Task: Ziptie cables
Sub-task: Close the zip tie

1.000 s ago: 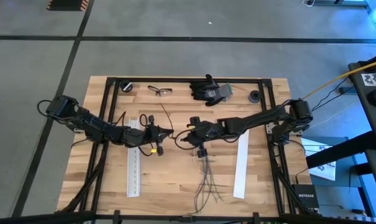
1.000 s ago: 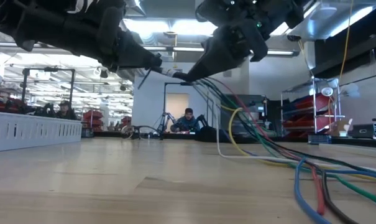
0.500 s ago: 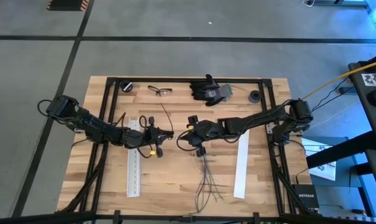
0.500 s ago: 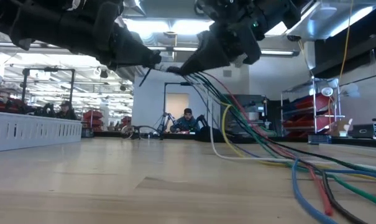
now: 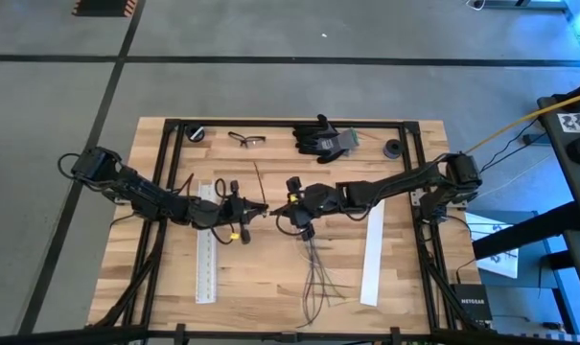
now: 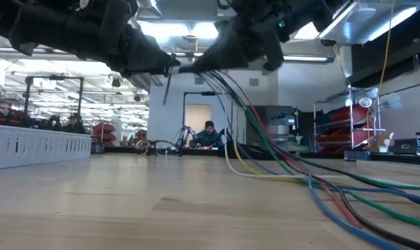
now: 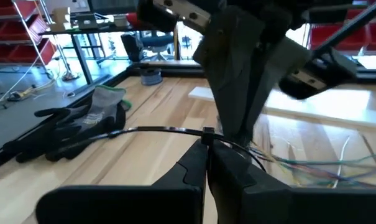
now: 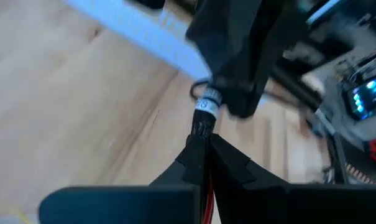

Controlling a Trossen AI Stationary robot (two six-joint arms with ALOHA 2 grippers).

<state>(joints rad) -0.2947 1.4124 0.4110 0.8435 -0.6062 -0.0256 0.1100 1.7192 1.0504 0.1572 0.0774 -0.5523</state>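
Matt wood table (image 5: 395, 278); glossy plastic-sheathed cables (image 6: 314, 191).

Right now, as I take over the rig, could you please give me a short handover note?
Left gripper: shut on a thin black zip tie, raised over mid-table.
Right gripper: shut on the joined end of the cables, lifted; the loose ends trail down onto the table toward its near edge.
The two gripper tips almost meet.
Done: bundle and tie both picked up and brought together.
Left: I cannot tell whether the tie loops the bundle yet; closing and tightening it appear to remain.
Gloves and safety glasses lie untouched at the far edge.
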